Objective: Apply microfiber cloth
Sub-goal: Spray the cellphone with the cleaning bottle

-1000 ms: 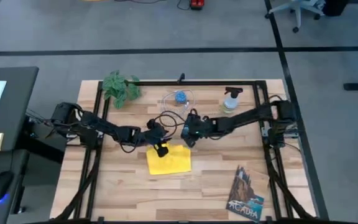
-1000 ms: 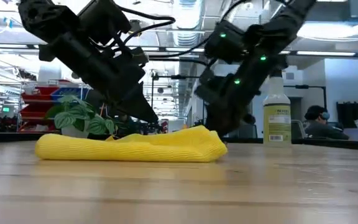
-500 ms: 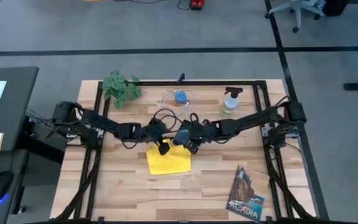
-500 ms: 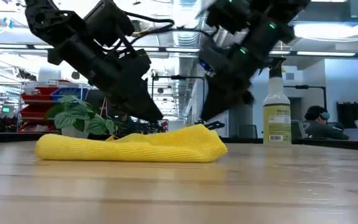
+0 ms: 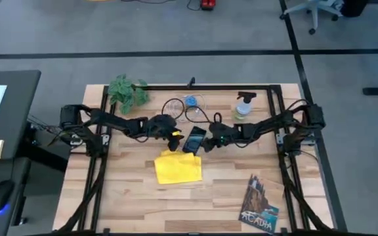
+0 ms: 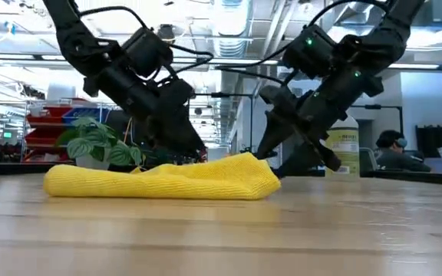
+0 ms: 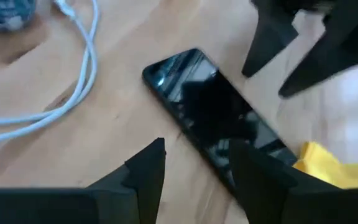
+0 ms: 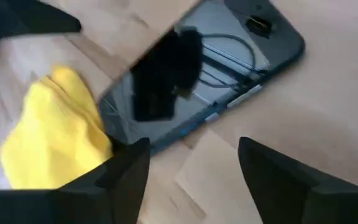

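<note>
High view, looking straight down: the microfiber cloth (image 5: pixel 178 168) lies rumpled on the wooden desk (image 5: pixel 130 203), a little toward the front of the middle. Just behind its far right corner a black smartphone (image 5: pixel 193 139) lies flat at a slant, screen up. In the right wrist view the phone's near end meets the cloth's edge (image 8: pixel 51 134), though I cannot tell whether it rests on the fabric or only beside it.

Both arms reach in toward the phone from opposite sides. The left gripper (image 5: pixel 173 137) hangs just at the phone's left, above the cloth's back edge; its own wrist view shows its two dark fingers (image 7: pixel 146 169) parted, with nothing between them, the phone (image 7: pixel 219 121) lying just ahead. The right gripper (image 5: pixel 210 143) sits close at the phone's right; its jaws are spread wide as well, holding nothing, with the phone (image 8: pixel 201 74) and the cloth's corner in front of them.

From desk height the cloth (image 6: pixel 159 180) is a low yellow mound, and both grippers slant down behind it without touching it.

Toward the back of the desk are a green leafy plant (image 5: pixel 127 92) at the left corner, a coiled white cable (image 5: pixel 188 106) with a blue thing in the middle, and a spray bottle (image 5: pixel 243 105) to the right. A book (image 5: pixel 260 203) lies near the front right corner.
</note>
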Tool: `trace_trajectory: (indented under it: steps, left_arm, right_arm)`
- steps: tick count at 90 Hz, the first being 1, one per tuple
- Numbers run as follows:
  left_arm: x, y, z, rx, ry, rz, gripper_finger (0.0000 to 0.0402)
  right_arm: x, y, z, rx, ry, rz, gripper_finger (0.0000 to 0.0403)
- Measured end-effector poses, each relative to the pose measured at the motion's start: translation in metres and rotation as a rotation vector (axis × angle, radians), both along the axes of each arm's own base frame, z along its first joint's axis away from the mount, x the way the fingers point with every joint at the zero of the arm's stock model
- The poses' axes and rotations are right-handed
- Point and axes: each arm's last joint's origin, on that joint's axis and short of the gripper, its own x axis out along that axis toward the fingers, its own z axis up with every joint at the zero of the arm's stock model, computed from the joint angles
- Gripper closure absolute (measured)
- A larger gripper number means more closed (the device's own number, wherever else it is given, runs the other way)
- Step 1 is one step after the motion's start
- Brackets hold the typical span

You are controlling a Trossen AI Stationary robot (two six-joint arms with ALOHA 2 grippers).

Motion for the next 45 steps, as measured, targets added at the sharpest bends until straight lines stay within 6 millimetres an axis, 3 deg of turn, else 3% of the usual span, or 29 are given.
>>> trace_trajectory:
  steps: [15, 25, 45]
  left_arm:
    - [0.009, 0.004, -0.028, -0.075, -0.026, -0.027, 0.0247]
    - [0.017, 0.004, -0.038, -0.084, -0.088, -0.05, 0.0247]
    - [0.026, 0.004, -0.052, -0.104, -0.115, -0.077, 0.0247]
  right_arm:
    - [0.0, -0.005, -0.001, 0.045, -0.008, -0.057, 0.0176]
    - [0.004, -0.005, -0.013, 0.077, -0.002, -0.089, 0.018]
    - [0.027, -0.005, -0.031, 0.132, -0.074, -0.103, 0.0184]
